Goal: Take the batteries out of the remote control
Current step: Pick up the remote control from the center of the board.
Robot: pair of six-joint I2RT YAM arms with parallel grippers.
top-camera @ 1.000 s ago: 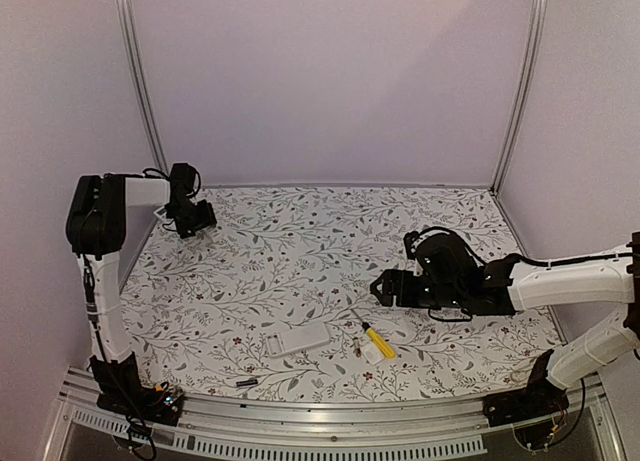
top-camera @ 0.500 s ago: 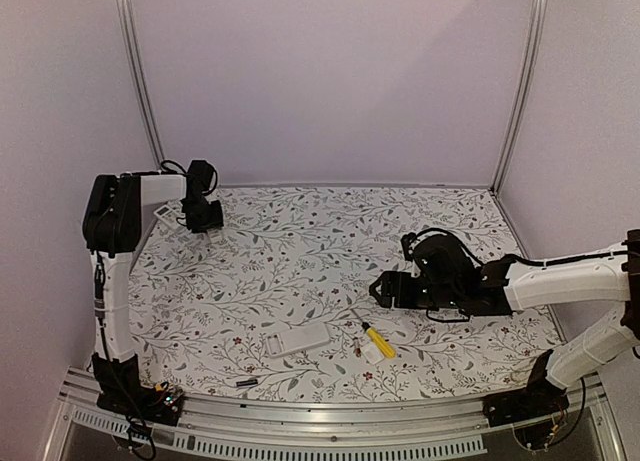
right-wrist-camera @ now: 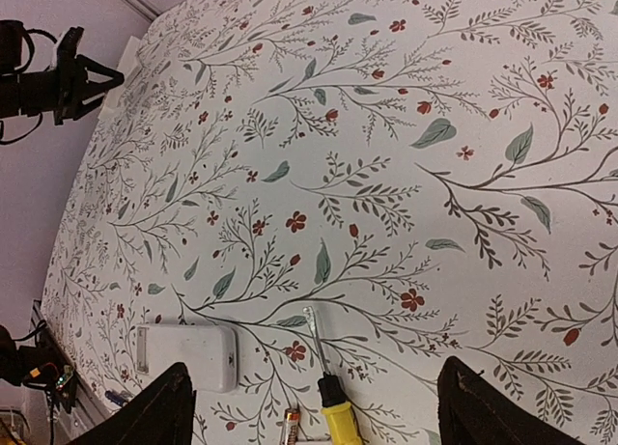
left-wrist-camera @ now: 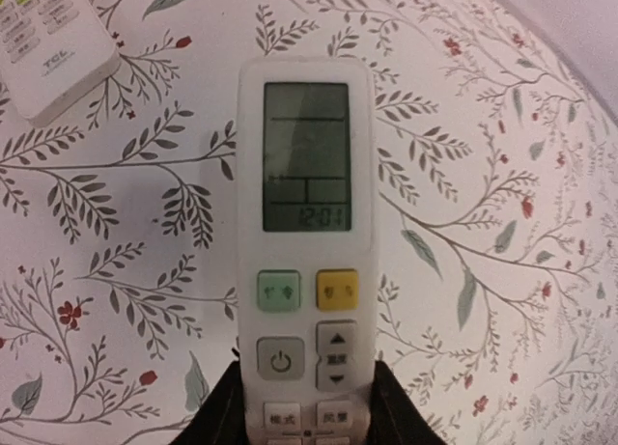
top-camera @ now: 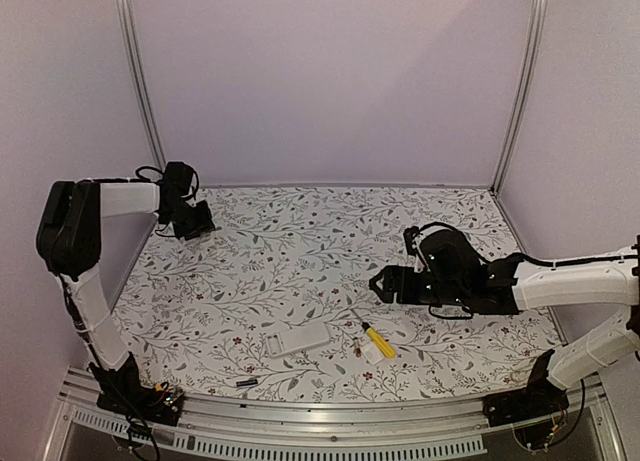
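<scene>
Overhead view: a table (top-camera: 300,241) covered in matte cloth printed with leaves and small red flowers. At the far-left corner the left gripper (top-camera: 192,221) is raised a little above the surface. The right gripper (top-camera: 383,284) hovers mid-table, probably ready for the parts below it. Near the front edge lies a flat white remote (top-camera: 297,339), with a yellow-handled screwdriver (top-camera: 378,341) just to its right. A small dark battery (top-camera: 247,382) lies loose by the front rail. Left wrist view: a long, smooth white plastic screen remote (left-wrist-camera: 307,223) is held face up above the table, with a grey display showing digits and rounded green, yellow and white buttons. The black fingers (left-wrist-camera: 224,411) press against both sides of its lower end, apparently pinching it to carry or turn it; since the display is live, its cells are likely inside. The corner of a second white remote (left-wrist-camera: 48,49) sits at upper left. Right wrist view: the fingers (right-wrist-camera: 164,406) stand wide apart, holding nothing, above the flat remote and the screwdriver's thin metal shaft. A tiny orange battery (right-wrist-camera: 292,418) lies between those two things.
</scene>
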